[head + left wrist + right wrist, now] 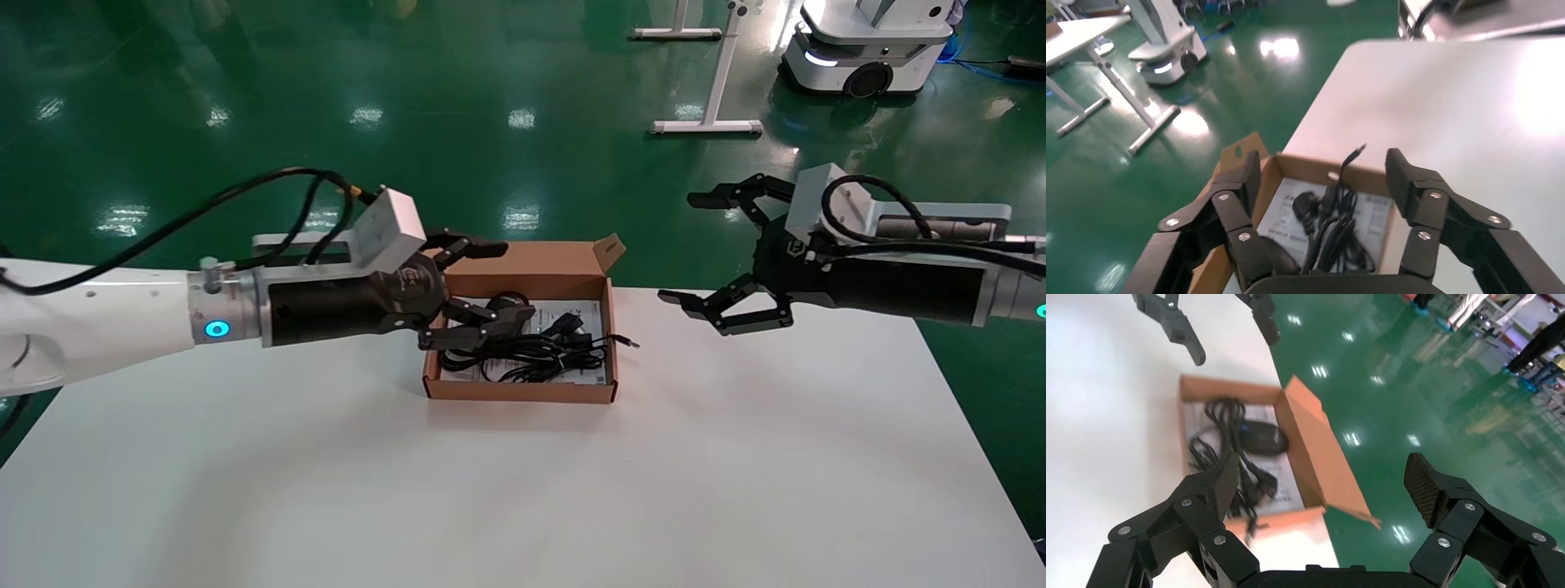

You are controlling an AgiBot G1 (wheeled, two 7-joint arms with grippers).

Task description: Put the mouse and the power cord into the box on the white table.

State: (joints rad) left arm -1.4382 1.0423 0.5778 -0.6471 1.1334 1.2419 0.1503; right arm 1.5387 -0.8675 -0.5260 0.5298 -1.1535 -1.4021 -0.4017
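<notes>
The brown box (520, 391) stands open at the far middle of the white table (523, 498). Inside it lie the black mouse (1261, 438) at the far side and the coiled power cord (531, 358) with its plug (1305, 206). A thin cable end (626, 341) sticks out over the box's right wall. My left gripper (489, 286) hovers open just above the box's left end, nothing between its fingers. My right gripper (681, 249) hangs open in the air to the right of the box, holding nothing.
The box's flap (610, 249) stands up at its far right corner, over the table's far edge. Beyond is green floor with a white stand (708, 126) and another robot base (866, 51). Bare tabletop stretches in front of the box.
</notes>
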